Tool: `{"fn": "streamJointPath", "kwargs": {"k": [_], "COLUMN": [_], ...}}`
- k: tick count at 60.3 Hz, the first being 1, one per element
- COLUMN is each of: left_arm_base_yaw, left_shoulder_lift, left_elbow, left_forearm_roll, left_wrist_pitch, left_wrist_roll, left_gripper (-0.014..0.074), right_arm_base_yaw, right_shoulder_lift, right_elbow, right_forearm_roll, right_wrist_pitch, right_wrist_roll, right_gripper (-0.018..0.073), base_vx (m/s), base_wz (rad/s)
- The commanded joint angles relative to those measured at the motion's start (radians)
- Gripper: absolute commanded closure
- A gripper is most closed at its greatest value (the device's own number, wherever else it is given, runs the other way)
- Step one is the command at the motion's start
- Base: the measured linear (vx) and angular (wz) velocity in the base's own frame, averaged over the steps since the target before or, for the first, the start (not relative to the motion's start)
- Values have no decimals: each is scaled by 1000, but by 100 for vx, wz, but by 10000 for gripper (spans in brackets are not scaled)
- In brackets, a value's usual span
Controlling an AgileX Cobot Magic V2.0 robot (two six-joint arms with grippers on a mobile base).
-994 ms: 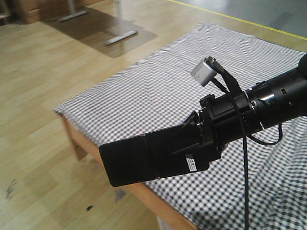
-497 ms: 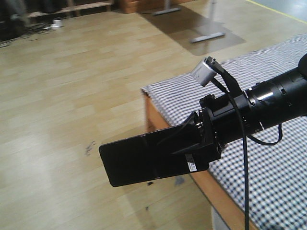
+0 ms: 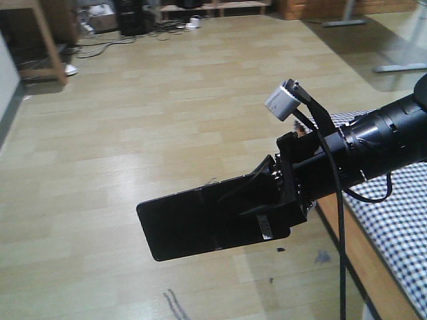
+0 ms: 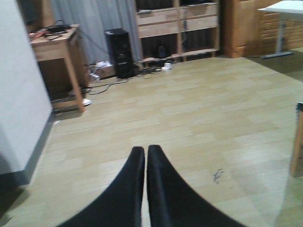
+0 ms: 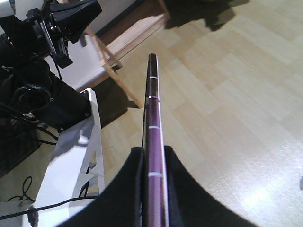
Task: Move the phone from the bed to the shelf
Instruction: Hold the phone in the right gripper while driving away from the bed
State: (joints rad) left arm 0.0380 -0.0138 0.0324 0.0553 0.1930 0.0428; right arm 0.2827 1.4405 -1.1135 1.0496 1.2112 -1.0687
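Note:
My right gripper (image 3: 235, 203) is shut on the phone (image 3: 179, 228), a thin glossy black slab with a white sticker near the held end, held out over the wooden floor. In the right wrist view the phone (image 5: 152, 109) is seen edge-on, its pinkish rim clamped between the two black fingers (image 5: 135, 189) of the right gripper (image 5: 154, 156). My left gripper (image 4: 145, 150) is shut with nothing between its fingers. Only a corner of the bed (image 3: 402, 230), with its check sheet, shows at the right edge. A wooden unit with compartments (image 4: 177, 26) stands at the far wall; it may be the shelf.
A small wooden table (image 4: 54, 45) stands by a white wall at the left, with a black computer tower (image 4: 120, 52) and loose cables on the floor beside it. A desk on metal legs (image 4: 281, 19) is at the far right. The robot's white base frame (image 5: 71, 165) sits below the right arm.
The front view has swung left: the bed has slid from the middle to the right edge and open floor fills the frame. The right gripper still holds the phone the same way.

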Motion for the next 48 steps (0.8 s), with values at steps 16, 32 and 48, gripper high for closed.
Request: {"fn": "streamJointPath", "kwargs": {"k": [16, 32, 48], "left_arm_base_yaw": [0, 0, 0], "left_shoulder_lift": [-11, -11, -11], "left_elbow": [-26, -26, -26], "left_forearm_roll": [-5, -5, -5], "left_wrist_pitch": [-71, -71, -71], "left_wrist_roll": [-4, -4, -4], "left_gripper": [596, 596, 596], "right_arm_base_yaw": [-3, -3, -3], "right_shoulder_lift": [-36, -36, -36], "right_elbow": [-24, -24, -24], "right_forearm_roll": [81, 81, 81], "right_wrist_pitch": [79, 79, 79], "right_wrist_roll": [-11, -11, -11], "right_gripper": [560, 560, 560], "base_vx": [-12, -5, 4], "base_wz": [46, 20, 0]}}
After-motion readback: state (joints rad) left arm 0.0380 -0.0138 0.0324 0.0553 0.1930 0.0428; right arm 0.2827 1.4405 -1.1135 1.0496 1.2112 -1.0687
